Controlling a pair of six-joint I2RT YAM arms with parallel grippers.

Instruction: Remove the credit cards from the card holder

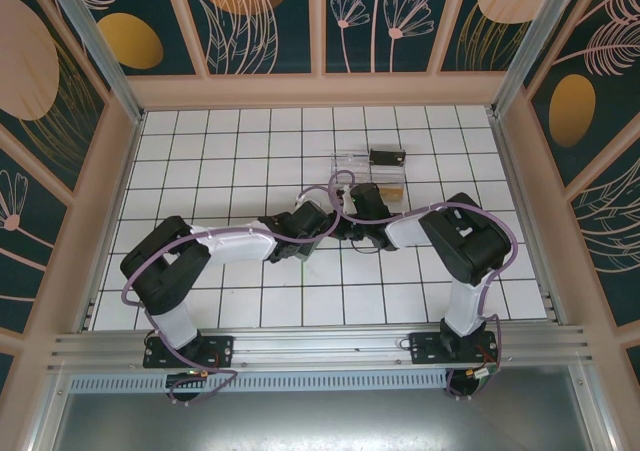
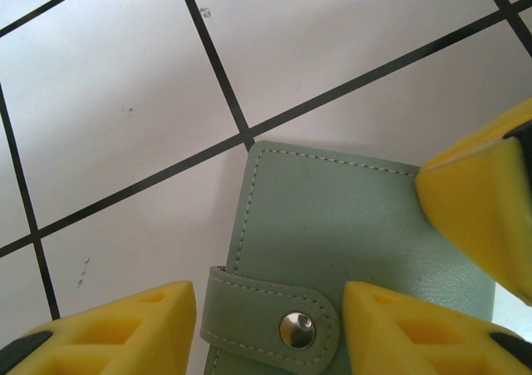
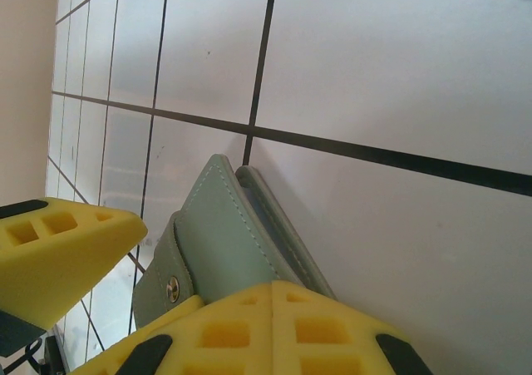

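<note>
Left fingers (image 2: pixel 125 325) stand apart, one on each side of the card holder's snap tab (image 2: pixel 274 313), with a thin gap on each side and nothing gripped. Right fingers (image 3: pixel 332 333) are closed together, pinching the card holder (image 2: pixel 332 225) at one edge. From the left wrist, one right finger shows lying over the holder's right edge.

The card holder (image 3: pixel 229 234) is folded shut with the tab snapped. From the right wrist it looks tilted up from the table (image 1: pixel 220 141), its far corner close to a crossing of tile lines. The stitched edge and rounded corner are clear of both sets of fingers.

From the top camera, the left arm (image 1: pixel 240 241) and right arm (image 1: pixel 460 236) meet about mid-table, slightly toward the near edge. The holder itself is partly hidden under the wrists there.

The clear tray (image 1: pixel 368 179) sits just beyond them on the far side, and the black box (image 1: pixel 386 157) rests at its far right corner. That side is tight.

There are bare tiles toward the left edge and the far left corner. There is also a bare strip along the near edge between the two arm bases.
</note>
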